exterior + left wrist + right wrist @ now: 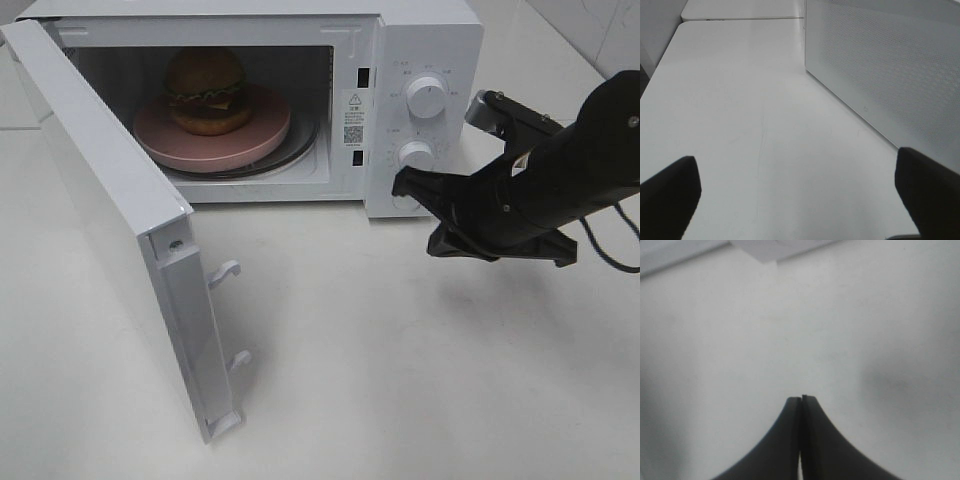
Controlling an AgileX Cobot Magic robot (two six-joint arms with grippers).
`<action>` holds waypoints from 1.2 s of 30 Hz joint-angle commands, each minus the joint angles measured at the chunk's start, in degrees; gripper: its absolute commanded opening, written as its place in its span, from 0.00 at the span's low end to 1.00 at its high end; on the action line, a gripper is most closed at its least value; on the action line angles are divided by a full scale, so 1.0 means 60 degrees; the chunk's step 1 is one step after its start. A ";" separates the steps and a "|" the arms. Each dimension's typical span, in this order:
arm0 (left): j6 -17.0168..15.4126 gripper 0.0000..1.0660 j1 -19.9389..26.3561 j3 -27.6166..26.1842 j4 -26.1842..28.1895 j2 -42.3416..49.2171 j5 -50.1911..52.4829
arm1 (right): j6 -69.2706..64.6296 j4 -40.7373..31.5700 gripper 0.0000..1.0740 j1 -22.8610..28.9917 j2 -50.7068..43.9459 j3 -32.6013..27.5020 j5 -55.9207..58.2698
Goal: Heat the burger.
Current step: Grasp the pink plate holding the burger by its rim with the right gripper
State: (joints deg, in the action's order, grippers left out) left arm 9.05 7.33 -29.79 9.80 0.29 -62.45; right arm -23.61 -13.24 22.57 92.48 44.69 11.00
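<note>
Burger [207, 90], which I judge light, soft and apt to squash or shear apart, resting on the pink plate [262, 147] inside the open microwave [430, 35], best shifted by the stiff plate rim; my right gripper [398, 184] is closed on nothing near the dials [428, 98], my left gripper [797, 174] spread wide, empty.

The table [400, 350] I work on is plain white and smooth; the white microwave [425, 60] stands directly on it at the far side; its door [100, 200] hangs open over the table's left part; from my left wrist I see a seam [740, 19] parting this top from a second white slab [740, 7]; a faint hairline mark [761, 140] runs along the surface.
</note>
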 commanded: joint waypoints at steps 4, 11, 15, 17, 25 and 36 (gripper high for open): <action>-0.0067 0.92 -0.0038 0.0029 0.0019 0.0162 0.0153 | 0.3591 0.0697 0.02 -0.0067 -0.0754 0.0487 0.3801; -0.0067 0.92 -0.0038 0.0029 0.0019 0.0162 0.0153 | 0.6618 0.0783 0.04 -0.0067 -0.1098 0.1098 0.5577; -0.0067 0.92 -0.0038 0.0029 0.0019 0.0162 0.0153 | 0.9416 0.0773 0.05 -0.0057 -0.1576 0.1213 0.5901; -0.0067 0.92 -0.0038 0.0029 0.0019 0.0162 0.0153 | 1.0094 0.0773 0.05 -0.0057 -0.1700 0.1213 0.5901; -0.0067 0.92 -0.0038 0.0029 0.0019 0.0162 0.0153 | 1.5260 0.0773 0.05 -0.0029 -0.2597 0.1213 0.5901; -0.0067 0.92 -0.0038 0.0029 0.0019 0.0162 0.0153 | 1.6816 0.1690 0.09 0.0449 -0.2798 0.1213 0.6007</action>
State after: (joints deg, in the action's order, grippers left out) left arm 9.05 7.33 -29.79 9.80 0.29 -62.45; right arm 76.55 -3.95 24.98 76.15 51.62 46.47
